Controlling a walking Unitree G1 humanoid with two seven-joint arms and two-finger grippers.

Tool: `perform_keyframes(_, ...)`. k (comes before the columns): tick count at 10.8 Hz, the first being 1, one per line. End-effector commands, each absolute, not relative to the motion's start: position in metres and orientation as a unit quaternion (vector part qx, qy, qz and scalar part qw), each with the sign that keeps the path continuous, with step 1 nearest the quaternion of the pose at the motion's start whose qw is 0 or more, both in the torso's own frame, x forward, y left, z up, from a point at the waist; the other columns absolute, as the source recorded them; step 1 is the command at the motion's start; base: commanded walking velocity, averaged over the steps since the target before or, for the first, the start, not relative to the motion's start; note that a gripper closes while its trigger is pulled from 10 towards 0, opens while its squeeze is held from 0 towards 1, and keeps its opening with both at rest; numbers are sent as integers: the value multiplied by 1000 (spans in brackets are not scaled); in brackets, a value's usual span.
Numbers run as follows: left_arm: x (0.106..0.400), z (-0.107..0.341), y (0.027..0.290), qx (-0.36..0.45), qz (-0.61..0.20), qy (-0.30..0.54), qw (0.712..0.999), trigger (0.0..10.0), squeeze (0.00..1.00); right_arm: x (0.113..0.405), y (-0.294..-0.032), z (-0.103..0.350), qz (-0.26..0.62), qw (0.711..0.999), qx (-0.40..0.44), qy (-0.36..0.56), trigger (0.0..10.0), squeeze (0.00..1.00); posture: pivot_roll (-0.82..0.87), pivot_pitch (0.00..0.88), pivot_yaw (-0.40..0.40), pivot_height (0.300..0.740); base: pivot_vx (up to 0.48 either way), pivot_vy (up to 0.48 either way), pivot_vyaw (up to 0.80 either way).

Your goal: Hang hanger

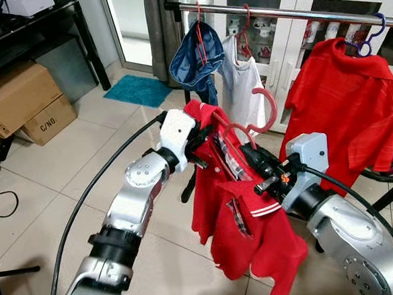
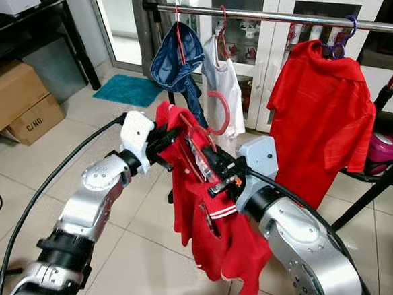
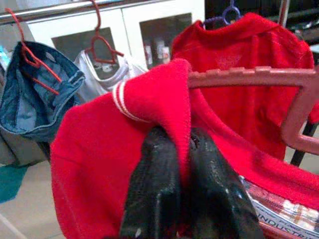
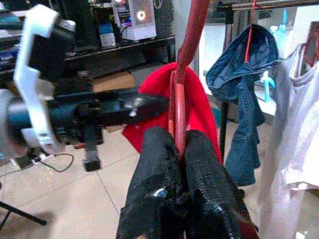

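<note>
Across the upper right of the left eye frame runs the clothes rail (image 1: 288, 11), already carrying three garments: a red shirt on a purple hanger (image 1: 345, 107) at the right, a white top (image 1: 243, 90) near the middle, and a blue denim piece (image 1: 193, 56) to its left. Behind stands a white glass-door cabinet (image 1: 274, 0); cardboard boxes (image 1: 21, 106) sit on the tiled floor at the far left.

In the centre of the frame, below the rail, hangs the task's red polo shirt (image 1: 246, 225), draped on a red hanger (image 1: 265, 112) whose hook curls up free, well short of the rail. The left gripper (image 1: 198, 147) is clamped on the shirt's shoulder, cloth folded between its fingers (image 3: 154, 189). The right gripper (image 1: 255, 160) pinches the hanger's thin frame near the neck, fingers (image 4: 159, 164) closed tight around it.

Judged from this, the garment is on its hanger and lifted, but the hanging itself is not done: the hook must be raised over the rail, probably into the gap between the white top and the right-hand red shirt, then released.
</note>
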State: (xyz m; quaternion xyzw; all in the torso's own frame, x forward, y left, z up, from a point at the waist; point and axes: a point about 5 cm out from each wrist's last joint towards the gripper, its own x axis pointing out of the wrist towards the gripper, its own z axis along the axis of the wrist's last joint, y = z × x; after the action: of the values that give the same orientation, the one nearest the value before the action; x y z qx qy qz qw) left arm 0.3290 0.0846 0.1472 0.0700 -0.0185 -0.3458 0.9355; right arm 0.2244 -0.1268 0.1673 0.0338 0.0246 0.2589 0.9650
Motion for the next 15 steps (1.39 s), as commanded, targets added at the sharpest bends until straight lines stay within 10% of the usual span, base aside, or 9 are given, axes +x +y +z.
perform_keyframes(1,329,155,94,63,-329,-34,942,0,0,224,-132,171,245,969,27,17,0,0,-6,2,80,740,0,0,0)
perform_keyframes(11,377,224,224,16,-59,-66,996,0,0,177,-135,151,460,881,8,107,0,0,1,16,86,740,0,0,0)
perform_keyframes(15,340,155,161,20,-298,64,952,0,0,210,-139,164,230,958,169,-23,0,0,-6,21,97,740,0,0,0)
